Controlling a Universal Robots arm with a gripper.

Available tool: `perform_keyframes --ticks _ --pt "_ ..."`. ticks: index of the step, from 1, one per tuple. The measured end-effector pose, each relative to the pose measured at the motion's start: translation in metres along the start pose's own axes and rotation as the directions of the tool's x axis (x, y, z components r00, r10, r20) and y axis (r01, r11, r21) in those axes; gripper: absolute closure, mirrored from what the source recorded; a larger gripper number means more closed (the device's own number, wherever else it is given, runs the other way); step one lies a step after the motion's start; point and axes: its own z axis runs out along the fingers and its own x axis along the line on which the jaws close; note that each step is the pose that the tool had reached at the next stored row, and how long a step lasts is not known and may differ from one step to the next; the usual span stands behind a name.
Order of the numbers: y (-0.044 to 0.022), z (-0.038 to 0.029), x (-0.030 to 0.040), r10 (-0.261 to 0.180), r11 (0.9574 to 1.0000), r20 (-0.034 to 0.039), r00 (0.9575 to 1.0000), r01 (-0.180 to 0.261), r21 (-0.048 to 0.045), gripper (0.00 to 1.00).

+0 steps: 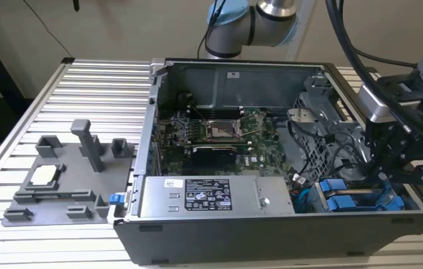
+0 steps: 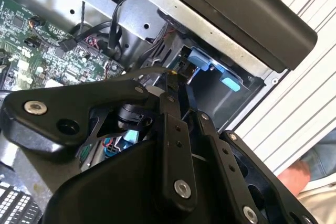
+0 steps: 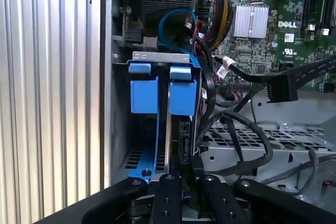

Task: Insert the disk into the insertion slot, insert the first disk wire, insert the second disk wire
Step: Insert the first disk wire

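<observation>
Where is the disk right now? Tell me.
At the exterior view's lower right, the disk stands inside the computer case beside another blue carrier, by the gripper.

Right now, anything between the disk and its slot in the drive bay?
Nothing visible. The disk, in its blue carrier, sits edge-on in the drive bay, directly ahead of the gripper. Black cables run close alongside the bay, not across the slot.

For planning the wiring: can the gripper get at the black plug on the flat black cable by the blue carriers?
Probably yes. The black plug hangs free over the grey metal cage; the gripper sits nearby at the blue plastic carriers, with loose black wires between.
</observation>
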Motion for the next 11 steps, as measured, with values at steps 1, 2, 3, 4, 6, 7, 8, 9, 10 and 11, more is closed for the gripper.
perform_keyframes --ticks 1,2,3,4,6,7,8,9,10,11 --pt "0.0000 0.0004 -0.0001 0.003 1.0000 0.0000 1.0000 -0.003 0.0004 0.81" --pt "0.0001 0.0007 -0.0003 0.005 1.0000 0.0000 1.0000 -0.005 0.0007 0.81" --pt "0.0001 0.0009 -0.0005 0.007 1.0000 -0.0002 1.0000 -0.007 0.0011 0.81" --pt "0.0002 0.0012 -0.0007 0.010 1.0000 -0.0004 1.0000 -0.010 0.0013 0.81" --pt "0.0003 0.0019 -0.0010 0.015 0.9999 -0.0008 0.9999 -0.015 0.0017 0.81" --pt "0.0003 0.0022 -0.0010 0.018 0.9998 -0.0011 0.9998 -0.018 0.0018 0.81" --pt "0.0004 0.0024 -0.0011 0.021 0.9998 -0.0014 0.9998 -0.021 0.0019 0.81" --pt "0.0004 0.0027 -0.0012 0.024 0.9997 -0.0016 0.9997 -0.024 0.0020 0.81" --pt "0.0004 0.0029 -0.0012 0.027 0.9996 -0.0018 0.9996 -0.027 0.0021 0.81" --pt "0.0004 0.0031 -0.0013 0.029 0.9996 -0.0021 0.9996 -0.029 0.0022 0.81"
